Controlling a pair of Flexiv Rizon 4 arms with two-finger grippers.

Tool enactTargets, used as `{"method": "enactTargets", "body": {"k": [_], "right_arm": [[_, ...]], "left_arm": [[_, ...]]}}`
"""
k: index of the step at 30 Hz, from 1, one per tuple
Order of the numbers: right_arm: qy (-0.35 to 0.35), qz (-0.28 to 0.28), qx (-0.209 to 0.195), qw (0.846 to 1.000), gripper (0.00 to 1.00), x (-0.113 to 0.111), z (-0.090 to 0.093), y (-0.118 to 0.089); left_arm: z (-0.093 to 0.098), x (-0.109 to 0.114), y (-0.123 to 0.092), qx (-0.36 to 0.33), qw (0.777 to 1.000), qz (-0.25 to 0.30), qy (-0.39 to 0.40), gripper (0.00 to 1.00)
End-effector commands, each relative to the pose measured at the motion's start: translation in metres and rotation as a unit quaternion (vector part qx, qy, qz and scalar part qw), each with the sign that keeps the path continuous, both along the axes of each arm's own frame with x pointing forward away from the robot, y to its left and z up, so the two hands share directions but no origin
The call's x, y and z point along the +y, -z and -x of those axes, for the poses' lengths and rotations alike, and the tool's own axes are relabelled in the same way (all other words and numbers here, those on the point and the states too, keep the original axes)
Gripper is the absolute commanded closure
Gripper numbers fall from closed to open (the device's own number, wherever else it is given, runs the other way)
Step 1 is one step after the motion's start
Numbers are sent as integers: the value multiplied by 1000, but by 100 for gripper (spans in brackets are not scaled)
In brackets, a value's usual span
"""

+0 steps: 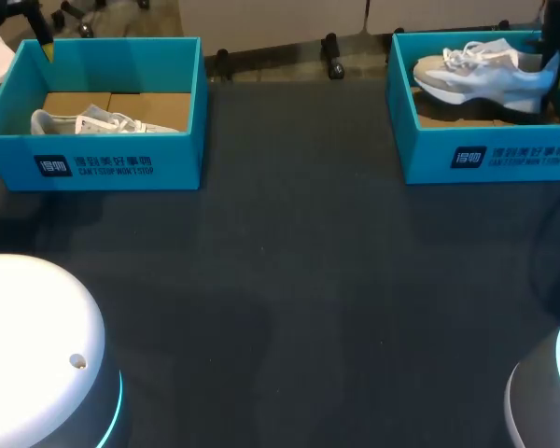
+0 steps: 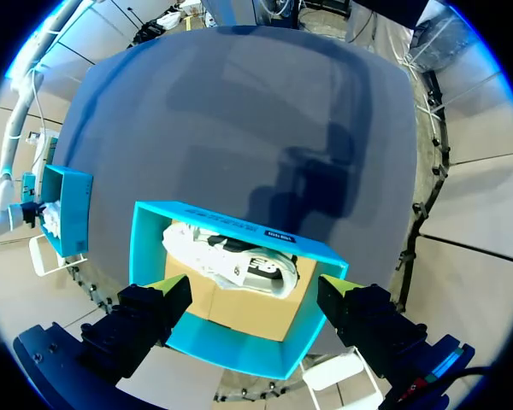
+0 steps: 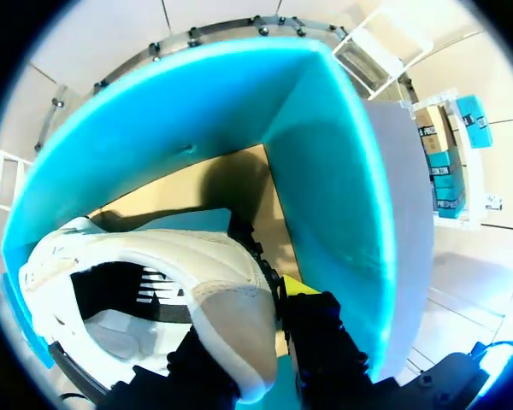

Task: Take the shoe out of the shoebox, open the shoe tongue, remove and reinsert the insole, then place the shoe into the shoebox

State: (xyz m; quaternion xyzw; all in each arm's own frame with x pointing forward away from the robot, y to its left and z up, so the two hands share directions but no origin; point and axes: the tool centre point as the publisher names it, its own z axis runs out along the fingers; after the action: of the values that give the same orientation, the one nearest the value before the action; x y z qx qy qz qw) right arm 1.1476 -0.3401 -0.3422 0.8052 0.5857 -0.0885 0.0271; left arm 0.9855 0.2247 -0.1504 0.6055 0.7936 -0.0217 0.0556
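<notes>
While inside the shoebox [image 3: 325,154], right hand [image 3: 256,316] around shoe [image 3: 154,256] heel.

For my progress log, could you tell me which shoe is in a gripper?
The right shoe, in the right box: the right gripper clamps its heel. The left shoe lies untouched.
</notes>
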Motion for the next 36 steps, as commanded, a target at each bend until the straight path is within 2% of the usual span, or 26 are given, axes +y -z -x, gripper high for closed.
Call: {"method": "enactTargets", "body": {"k": [1,9,20,29,36], "right_arm": [[-8,-7,-6,1000,100,1,6,-33],[-30,-10,-19,999,100,12,12,-67],[-47,4,-41,998,100,24,29,-117],[-48,22,-59,997,100,34,44,-151],[-45,33,-57,997,100,41,59,-169]], "left_arm": [[1,0,0,-1,1000,-1,0,0],[1,0,0,-1,1000,-1,0,0],[1,0,0,-1,1000,-1,0,0],[1,0,0,-1,1000,-1,0,0],[1,0,0,-1,1000,-1,0,0]]}}
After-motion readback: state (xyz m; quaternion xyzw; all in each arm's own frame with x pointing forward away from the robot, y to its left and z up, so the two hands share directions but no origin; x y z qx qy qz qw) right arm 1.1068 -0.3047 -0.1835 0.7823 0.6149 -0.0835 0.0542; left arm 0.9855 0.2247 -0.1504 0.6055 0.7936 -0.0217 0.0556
